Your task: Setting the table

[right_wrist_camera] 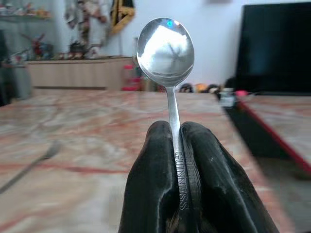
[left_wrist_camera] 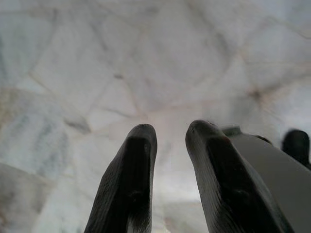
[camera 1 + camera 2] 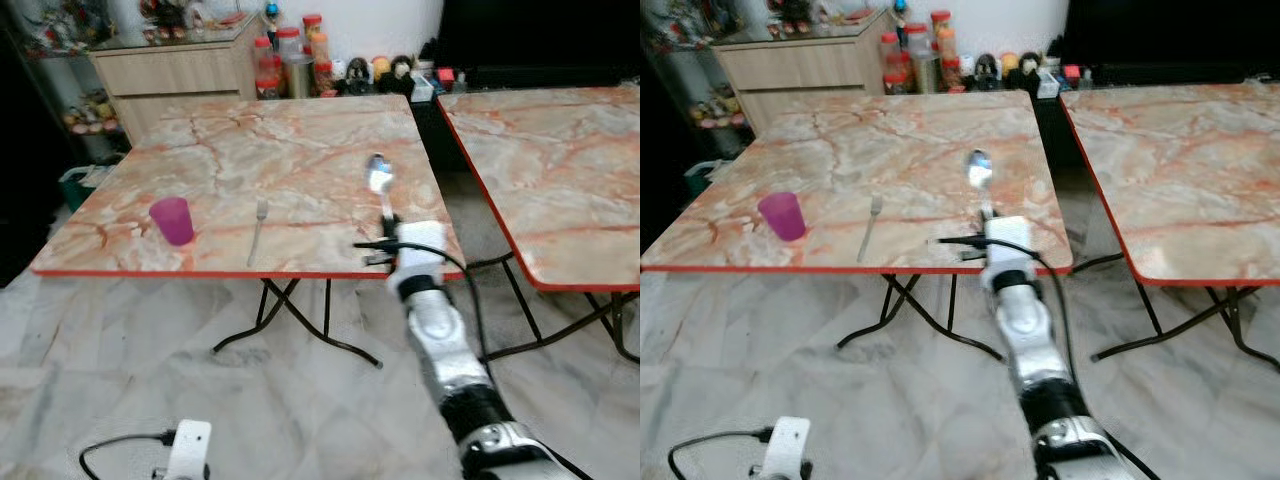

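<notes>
On the orange-veined marble folding table (image 3: pixel 300 140), a magenta plastic cup (image 3: pixel 173 219) and steel fork (image 3: pixel 259 228) sit near its front edge, while the right gripper (image 1: pixel 177 141), fingers clamped on a shiny steel spoon (image 1: pixel 165 46), hovers above the front right corner, the left gripper (image 2: pixel 167 145) hanging slightly parted over pale floor tiles (image 2: pixel 97 63).

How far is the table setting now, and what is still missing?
Done: a purple cup and a fork already lie on the near table. In hand: the right gripper holds a spoon by its handle, above the table's near edge. Left: set the spoon down, probably beside the fork. The left gripper hangs idle.
</notes>
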